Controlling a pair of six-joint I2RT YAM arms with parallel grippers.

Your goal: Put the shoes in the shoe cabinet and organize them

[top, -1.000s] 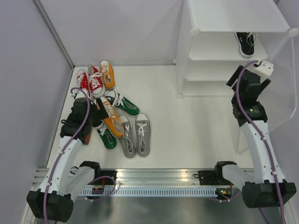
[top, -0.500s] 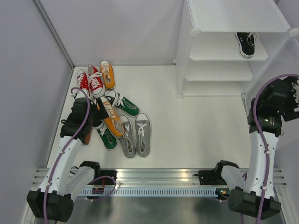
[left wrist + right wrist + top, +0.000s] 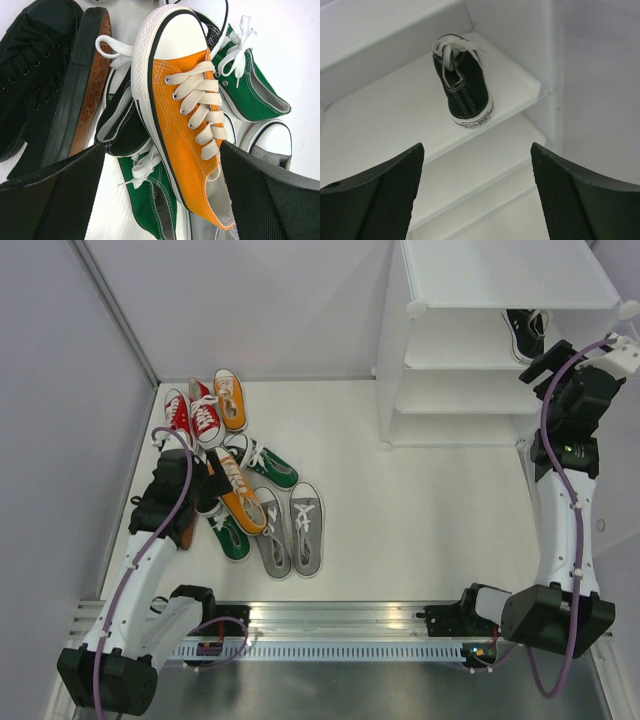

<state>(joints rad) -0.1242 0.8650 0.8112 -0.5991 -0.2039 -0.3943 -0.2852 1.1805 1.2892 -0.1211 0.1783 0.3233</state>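
Note:
Shoes lie in a pile at the left of the top view: two red [image 3: 192, 414], two orange, two green [image 3: 265, 462], two grey [image 3: 290, 532]. My left gripper [image 3: 208, 488] is open over the pile, its jaws either side of the heel end of one orange shoe [image 3: 185, 115], not touching it. A black shoe [image 3: 30, 75] lies on its side to its left. My right gripper [image 3: 537, 365] is open and empty before the white shoe cabinet [image 3: 470, 390], facing a black shoe [image 3: 462, 85] standing on a shelf [image 3: 380, 115].
Green shoes [image 3: 250, 85] lie under and beside the orange one. Grey walls close in the white floor at left and back. The cabinet's translucent side panel [image 3: 600, 440] stands right beside my right arm. Lower cabinet shelves [image 3: 485, 170] hold nothing in view.
My right arm has swung from beside the cabinet out to the right, then up to its front right corner, gripper open throughout. The left arm and the shoes have not moved.

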